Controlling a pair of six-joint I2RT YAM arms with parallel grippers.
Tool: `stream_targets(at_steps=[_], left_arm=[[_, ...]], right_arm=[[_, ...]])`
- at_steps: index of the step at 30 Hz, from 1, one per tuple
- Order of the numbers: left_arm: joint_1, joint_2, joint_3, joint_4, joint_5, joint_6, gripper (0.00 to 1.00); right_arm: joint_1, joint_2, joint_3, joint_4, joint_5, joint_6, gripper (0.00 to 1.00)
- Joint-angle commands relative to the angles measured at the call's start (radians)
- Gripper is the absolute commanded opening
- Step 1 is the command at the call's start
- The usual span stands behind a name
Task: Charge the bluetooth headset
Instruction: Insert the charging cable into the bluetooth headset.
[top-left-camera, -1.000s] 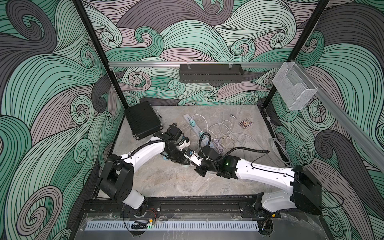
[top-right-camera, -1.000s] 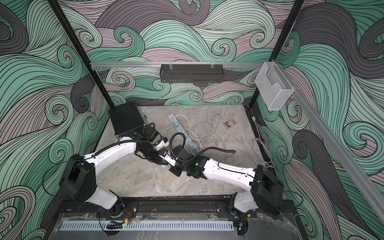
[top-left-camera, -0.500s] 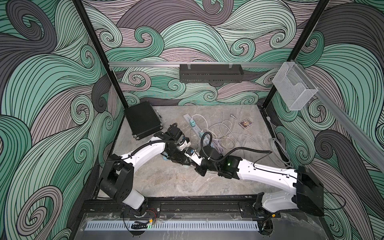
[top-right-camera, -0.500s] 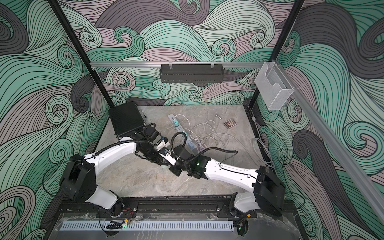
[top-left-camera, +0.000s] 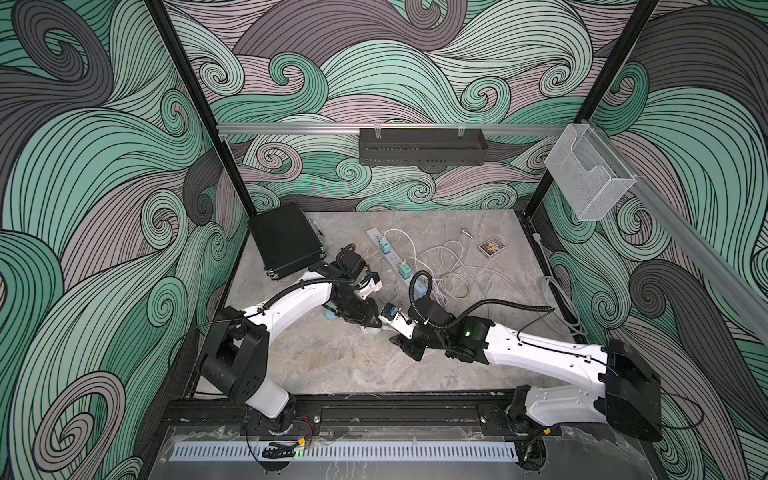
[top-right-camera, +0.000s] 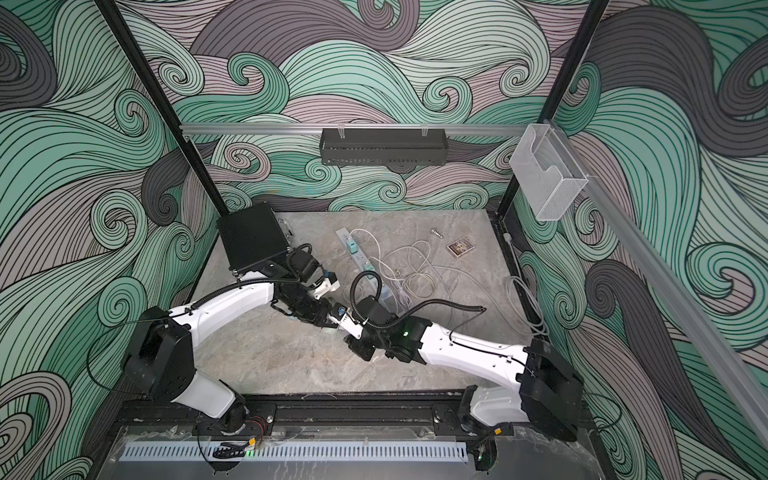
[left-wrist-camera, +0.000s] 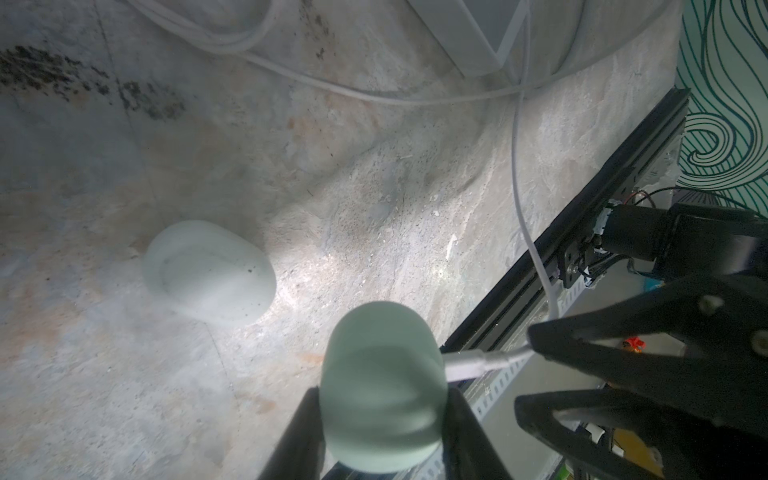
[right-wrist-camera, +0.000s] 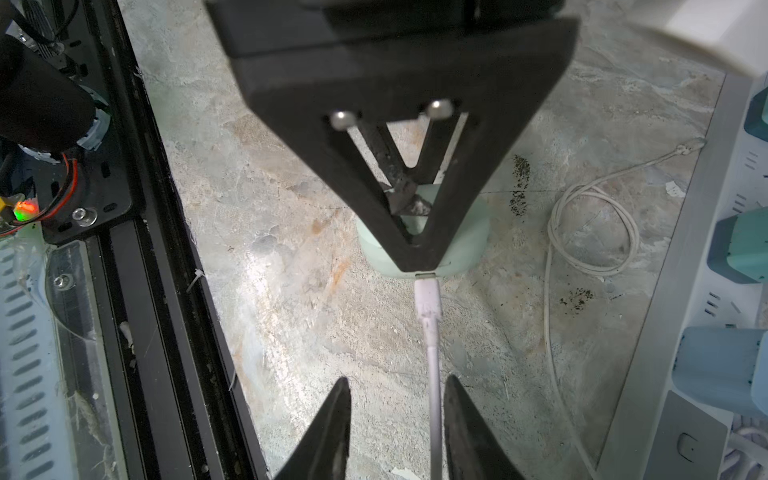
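Grey stone-look tabletop (top-left-camera: 332, 365), enclosed by wave-patterned walls. Near its middle, the left gripper (left-wrist-camera: 382, 419) is clamped on the mint-green earbud case (left-wrist-camera: 380, 353), one finger on either side. The charging cable (right-wrist-camera: 427, 299) has its white plug in the case's port; whether it is fully seated cannot be told. The right gripper (right-wrist-camera: 397, 399) stands with its jaws apart, and the cable runs between them close to one finger, unpinched. The power strip (top-left-camera: 388, 253) lies further back. A pale rounded piece (left-wrist-camera: 208, 274) sits on the table beside the case.

Risks, as judged:
- **Plug pulled out:** a sideways withdrawal by the right arm could snag the cable and pull the plug free.
- **Connection strained:** a careless release by the left arm may let the stiff cable tip the case and strain the connection.
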Motion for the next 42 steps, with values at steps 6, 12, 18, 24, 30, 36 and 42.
stream_targets(at_steps=[6, 12, 18, 24, 30, 36, 42], left_arm=[[-0.005, -0.002, 0.029, -0.025, 0.009, 0.001, 0.13], [-0.005, 0.001, 0.029, -0.025, 0.016, 0.007, 0.13], [-0.005, 0.003, 0.03, -0.026, 0.021, 0.007, 0.13], [-0.005, 0.003, 0.029, -0.026, 0.033, 0.008, 0.13], [-0.008, -0.011, 0.029, -0.028, 0.055, 0.012, 0.13], [-0.013, -0.026, 0.021, -0.014, 0.149, 0.022, 0.13], [-0.026, -0.04, 0.006, 0.029, 0.28, 0.021, 0.11]], right_arm=[[-0.005, 0.033, 0.025, 0.025, 0.055, -0.011, 0.39], [-0.005, 0.057, 0.032, 0.044, 0.067, -0.011, 0.25], [-0.009, 0.065, 0.035, 0.068, 0.053, -0.009, 0.14], [-0.008, 0.079, 0.047, 0.082, 0.043, -0.008, 0.04], [-0.009, 0.105, 0.062, 0.089, 0.03, -0.005, 0.0], [-0.015, 0.136, 0.068, 0.117, 0.024, 0.005, 0.0], [-0.022, 0.165, 0.072, 0.165, 0.008, 0.015, 0.0]])
